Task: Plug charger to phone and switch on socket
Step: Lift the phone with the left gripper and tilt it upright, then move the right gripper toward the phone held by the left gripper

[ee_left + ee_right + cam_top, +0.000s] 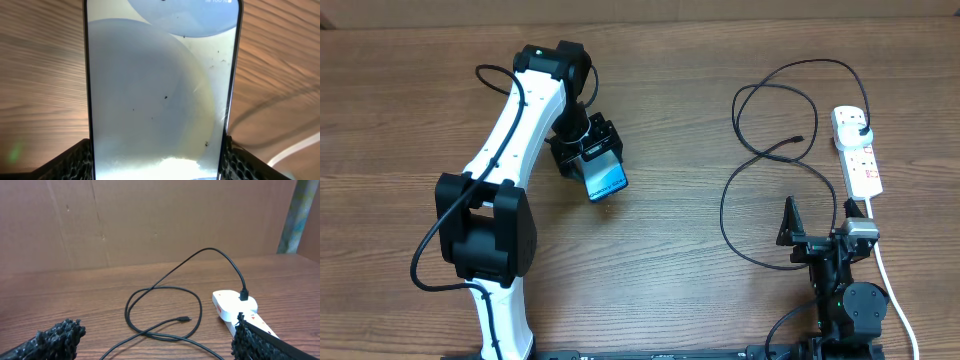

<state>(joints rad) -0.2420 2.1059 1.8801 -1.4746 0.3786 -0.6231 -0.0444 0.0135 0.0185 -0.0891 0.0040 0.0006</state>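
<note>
In the overhead view my left gripper (588, 158) is shut on the phone (607, 180), holding it tilted above the table left of centre. In the left wrist view the phone's pale blue screen (160, 85) fills the middle of the frame, and the black fingers (72, 162) press its two long edges. The charger (768, 152), a thin black cable, lies in loops at the right, with its free connector tip (185, 319) on the wood. Its black plug (861, 130) sits in the white socket (857, 152). My right gripper (820, 222) stands open near the front edge, short of the loops, holding nothing.
A thick white cord (892, 285) runs from the socket strip toward the front right, beside the right arm's base. A brown cardboard wall (150, 220) stands behind the table. The wooden table (700, 300) shows bare between the two arms.
</note>
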